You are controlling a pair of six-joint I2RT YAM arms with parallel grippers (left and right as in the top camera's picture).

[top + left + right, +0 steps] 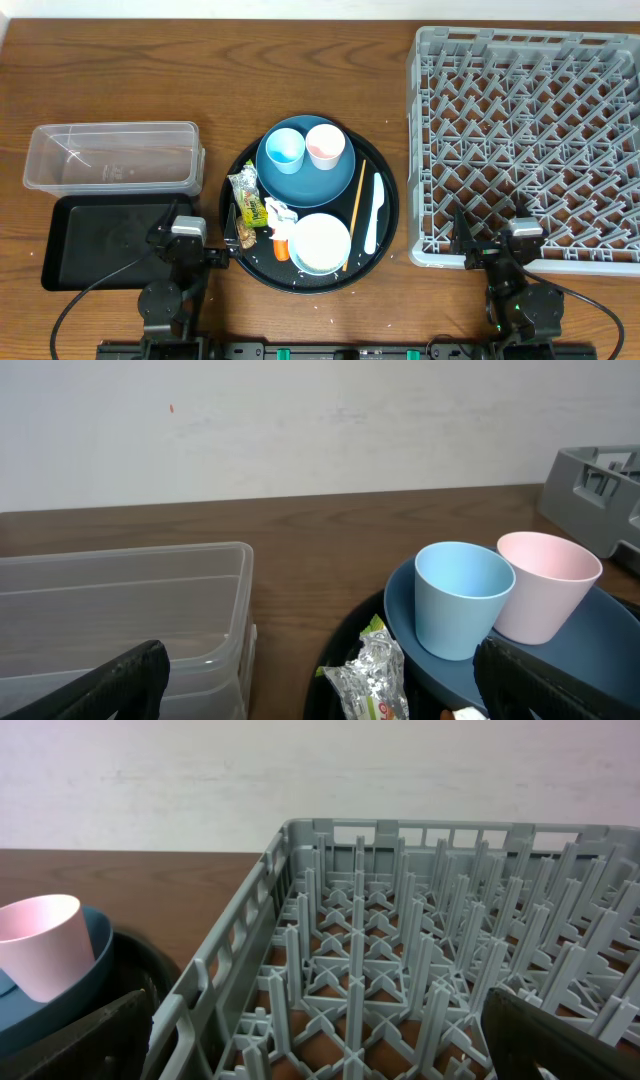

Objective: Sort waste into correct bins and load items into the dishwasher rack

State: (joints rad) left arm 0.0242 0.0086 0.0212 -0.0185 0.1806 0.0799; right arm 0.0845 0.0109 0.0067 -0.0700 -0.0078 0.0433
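Both claws hang released, jaws wide apart with nothing between them: the left claw (pixel 320 660) at 9 o'clock of the round tray (pixel 385 240), the right claw (pixel 318 1010) at the near edge of the rack (pixel 530 140).

On the round tray, the plate (pixel 300 180) sits at 12 o'clock and carries the blue cup (pixel 284 149) and the pink cup (pixel 325 146), both upright and just beside each other. I judge the cups light, stiff and rather slippery, so I would pinch one wall at the rim. The plate looks heavier and lies flat, so its raised edge is the only hold, and only after the cups are off.

The bowl (pixel 320 242) at 6 o'clock is also best taken by the rim. The chopstick (pixel 354 215) and the utensil (pixel 373 212) at 3 o'clock are thin and lie low, so they are hard to catch.

The wrapper (pixel 247 200) at 9 o'clock should be soft and crackly, so any pinch will do. The tissue (pixel 279 212) and the carrot (pixel 281 245) are near it.

The tub (pixel 110 157) at 10 o'clock, the black tray (pixel 100 245) at 8 o'clock and the rack at 3 o'clock hold nothing that I can see. All of them stand on the worktop (pixel 230 60).
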